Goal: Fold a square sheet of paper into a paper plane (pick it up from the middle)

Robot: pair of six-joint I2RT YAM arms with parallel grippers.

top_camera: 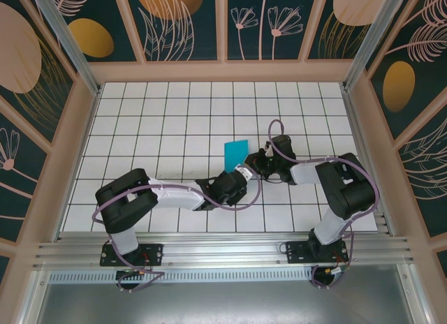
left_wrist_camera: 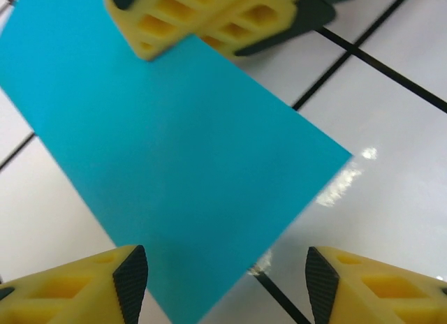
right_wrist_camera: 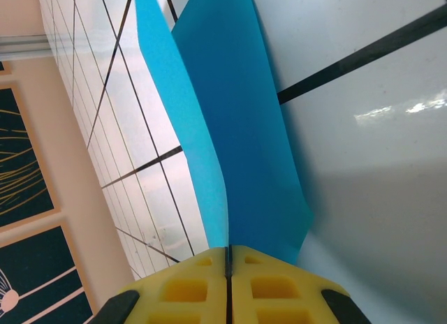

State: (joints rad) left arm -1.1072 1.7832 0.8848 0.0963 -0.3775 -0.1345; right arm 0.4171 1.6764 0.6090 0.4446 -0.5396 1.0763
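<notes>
My right gripper [right_wrist_camera: 228,262] has its two yellow fingers pressed flat together on the paper [right_wrist_camera: 237,128], pinching one edge of it. From that wrist I see two teal layers leaving the pinch and parting a little: a paler narrow strip on the left and a broader, darker face on the right. So the sheet is folded over.

My left gripper [left_wrist_camera: 225,282] stands with its fingers apart, black pads facing each other and gripping nothing. One corner of the paper reaches down between them, closer to the left-hand finger [left_wrist_camera: 130,282]. I cannot tell whether it touches.

In that same view the paper is a plain teal rectangle over the white tiles, with the right gripper clamped on its far edge.

From above, the paper sits near the middle of the table [top_camera: 140,114], well away from every edge. Both arms reach in to its near right corner.
</notes>
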